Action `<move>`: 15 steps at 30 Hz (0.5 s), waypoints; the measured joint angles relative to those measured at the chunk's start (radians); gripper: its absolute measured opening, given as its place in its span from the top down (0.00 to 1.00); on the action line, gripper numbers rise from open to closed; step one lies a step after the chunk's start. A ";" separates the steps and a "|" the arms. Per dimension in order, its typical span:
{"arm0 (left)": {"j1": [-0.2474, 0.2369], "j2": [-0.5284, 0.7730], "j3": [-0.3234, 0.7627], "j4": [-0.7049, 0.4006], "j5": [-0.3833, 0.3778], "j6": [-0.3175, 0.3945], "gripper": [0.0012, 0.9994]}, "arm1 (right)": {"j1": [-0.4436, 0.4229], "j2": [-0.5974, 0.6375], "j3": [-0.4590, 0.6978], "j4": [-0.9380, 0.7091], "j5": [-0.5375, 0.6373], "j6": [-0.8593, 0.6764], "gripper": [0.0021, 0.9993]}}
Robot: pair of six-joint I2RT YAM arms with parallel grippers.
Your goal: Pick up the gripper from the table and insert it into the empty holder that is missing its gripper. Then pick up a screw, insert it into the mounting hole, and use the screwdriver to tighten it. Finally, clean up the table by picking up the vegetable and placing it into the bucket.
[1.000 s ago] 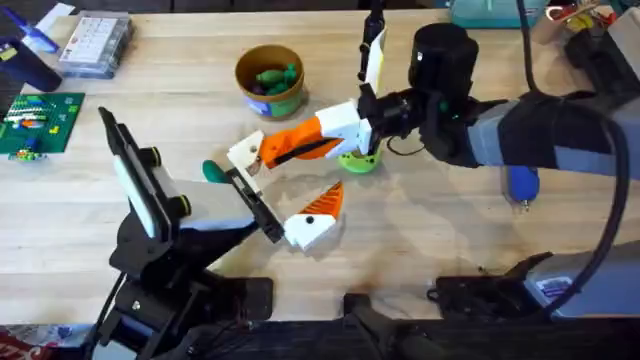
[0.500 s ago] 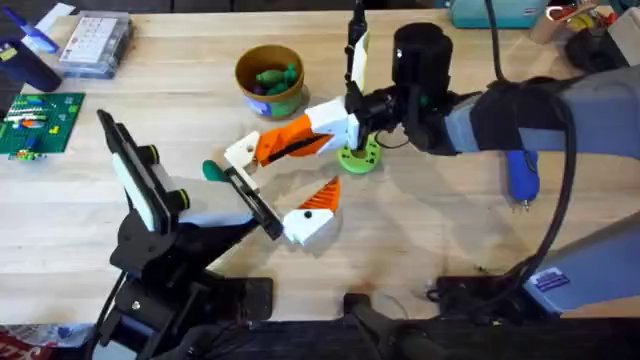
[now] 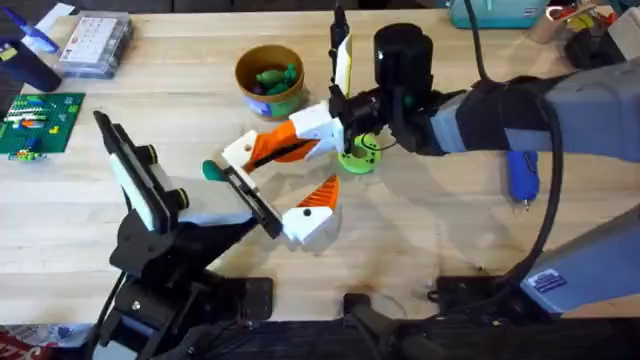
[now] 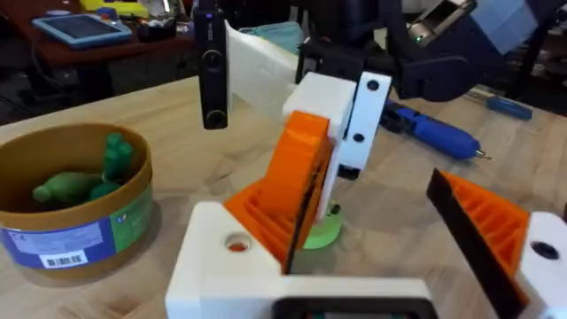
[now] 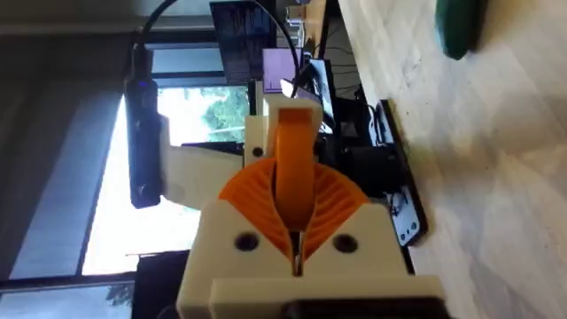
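Observation:
My right gripper (image 3: 283,148) reaches in from the right and is shut on the loose gripper (image 3: 243,153), an orange ribbed finger on a white block. In the right wrist view its orange pads (image 5: 251,199) clamp that orange finger (image 5: 292,168). The white block (image 4: 221,266) with its small hole hovers right at the free end of the holder (image 3: 252,203), the black bar on my left wrist. The bar's other end carries one mounted orange finger (image 3: 322,198) (image 4: 492,226); my left gripper (image 3: 288,192) is open and holds nothing. Beside the bar's end lies a green vegetable (image 3: 213,171).
The ochre bucket (image 3: 270,98) (image 4: 80,239) stands behind with green pieces inside. A green round disc (image 3: 358,157) sits under the right wrist. The blue screwdriver (image 3: 522,180) (image 4: 434,133) lies at the right. A circuit board (image 3: 40,120) and a clear box (image 3: 95,42) are far left.
The right arm has slid left and slightly back with the loose gripper in its grasp, bringing the white block closer to the bar's free end. The left arm has stayed put.

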 joint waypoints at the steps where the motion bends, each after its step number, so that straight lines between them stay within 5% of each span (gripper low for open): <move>1: 0.000 0.000 0.000 0.000 0.000 0.000 0.01 | 0.000 0.000 0.000 -0.002 0.000 0.000 0.98; 15: 0.000 0.000 0.000 -0.001 -0.003 -0.006 0.01 | 0.003 0.000 0.003 -0.014 0.021 -0.004 0.98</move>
